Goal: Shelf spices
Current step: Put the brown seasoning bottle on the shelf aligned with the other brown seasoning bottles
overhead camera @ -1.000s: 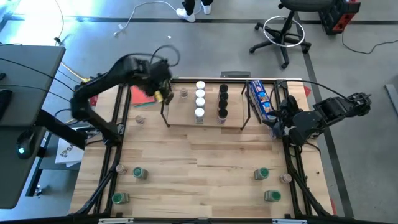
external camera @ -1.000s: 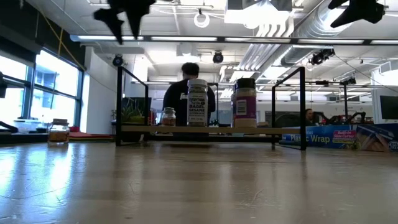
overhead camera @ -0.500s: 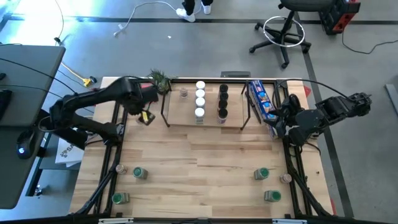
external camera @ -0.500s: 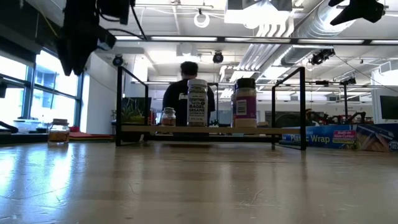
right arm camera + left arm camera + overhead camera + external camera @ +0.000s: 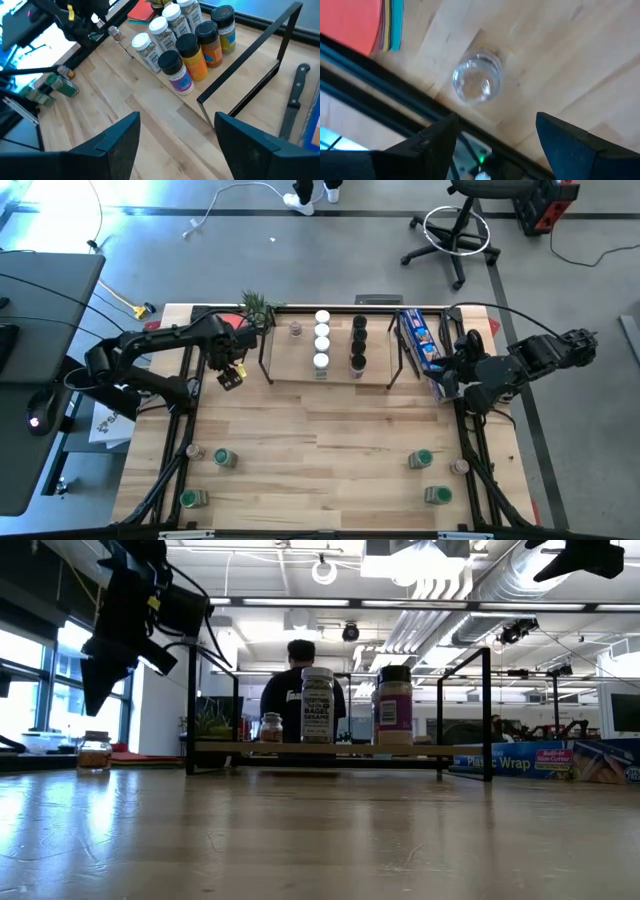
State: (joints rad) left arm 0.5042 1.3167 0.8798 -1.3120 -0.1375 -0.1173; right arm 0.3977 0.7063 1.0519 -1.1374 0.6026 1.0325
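My left gripper point(image 5: 229, 375) hovers open above a small clear-topped spice jar point(image 5: 477, 82) that stands upright on the table, left of the shelf. In the low view the gripper point(image 5: 95, 690) hangs over that jar point(image 5: 95, 752) without touching it. The shelf point(image 5: 325, 370) carries rows of white-lidded jars point(image 5: 322, 340) and black-lidded jars point(image 5: 358, 345), plus one small jar point(image 5: 296, 330). My right gripper point(image 5: 445, 375) waits open at the shelf's right end; its wrist view looks onto the shelved jars point(image 5: 182, 45).
Green-lidded jars lie near the front edge at the left point(image 5: 225, 459) point(image 5: 192, 498) and right point(image 5: 421, 459) point(image 5: 437, 495). A long blue box point(image 5: 418, 340) lies right of the shelf, and red paper point(image 5: 362, 22) lies by the left jar. A person point(image 5: 300, 680) is behind the table.
My left gripper has swung from high over the shelf's far left corner toward the table's left and near side. It has come down until it hangs over the small jar beside the shelf. My right arm has kept still.
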